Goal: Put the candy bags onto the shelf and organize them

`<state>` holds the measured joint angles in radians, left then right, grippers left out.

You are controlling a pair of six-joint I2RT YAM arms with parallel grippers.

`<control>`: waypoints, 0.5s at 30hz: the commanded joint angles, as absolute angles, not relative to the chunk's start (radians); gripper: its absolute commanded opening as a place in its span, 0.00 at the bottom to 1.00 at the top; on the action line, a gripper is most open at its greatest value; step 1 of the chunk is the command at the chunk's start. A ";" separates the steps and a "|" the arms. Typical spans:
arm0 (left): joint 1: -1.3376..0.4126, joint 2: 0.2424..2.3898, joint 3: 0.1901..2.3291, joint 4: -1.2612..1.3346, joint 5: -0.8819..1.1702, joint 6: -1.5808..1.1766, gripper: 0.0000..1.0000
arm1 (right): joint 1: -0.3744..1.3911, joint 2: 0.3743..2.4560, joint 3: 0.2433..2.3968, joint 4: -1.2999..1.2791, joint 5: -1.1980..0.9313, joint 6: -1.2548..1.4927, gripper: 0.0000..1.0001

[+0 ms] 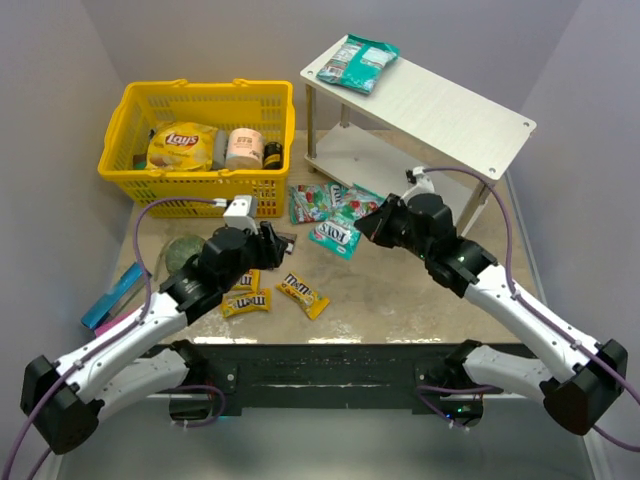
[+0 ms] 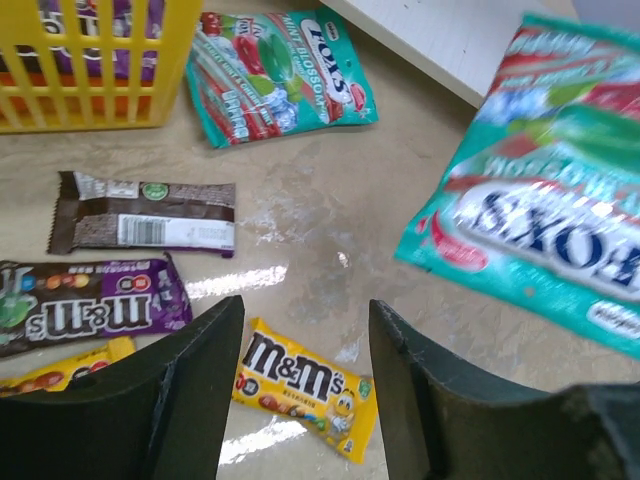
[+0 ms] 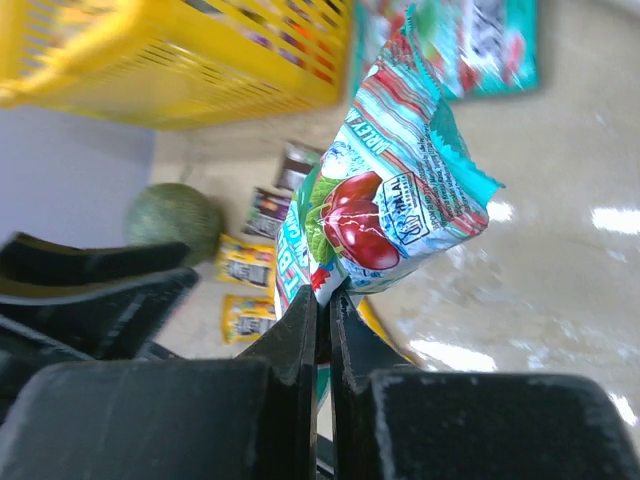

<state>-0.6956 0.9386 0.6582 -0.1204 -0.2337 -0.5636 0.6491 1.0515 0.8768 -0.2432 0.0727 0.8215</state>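
My right gripper [image 1: 368, 226] [image 3: 325, 300] is shut on the edge of a teal Fox's candy bag [image 1: 336, 236] [image 3: 400, 190], which hangs lifted over the table; it shows blurred in the left wrist view [image 2: 545, 200]. Another teal bag lies flat by the white shelf [image 1: 470, 110]. One teal bag [image 1: 358, 62] lies on the shelf's top board. My left gripper [image 1: 280, 241] [image 2: 305, 310] is open and empty above a yellow M&M's packet [image 1: 302, 295] [image 2: 305, 385]. Purple [image 2: 90, 305] and brown [image 2: 145, 215] packets lie to its left.
A yellow basket [image 1: 200, 150] [image 2: 90, 60] with a Lay's bag [image 1: 182, 146] stands at the back left. A green ball [image 1: 185, 250] [image 3: 175, 220] and a flat blue packet [image 1: 115, 295] lie at the left. Another yellow packet [image 1: 246, 301] lies under my left arm.
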 commanded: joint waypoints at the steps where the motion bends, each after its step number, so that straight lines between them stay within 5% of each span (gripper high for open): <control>1: -0.699 0.832 0.739 -0.329 -0.328 -0.557 0.60 | 0.653 1.040 1.111 -0.279 0.032 0.736 0.00; 15: -0.698 0.666 0.673 -0.431 -0.426 -0.558 0.65 | 0.499 1.287 1.724 -0.423 0.002 0.598 0.00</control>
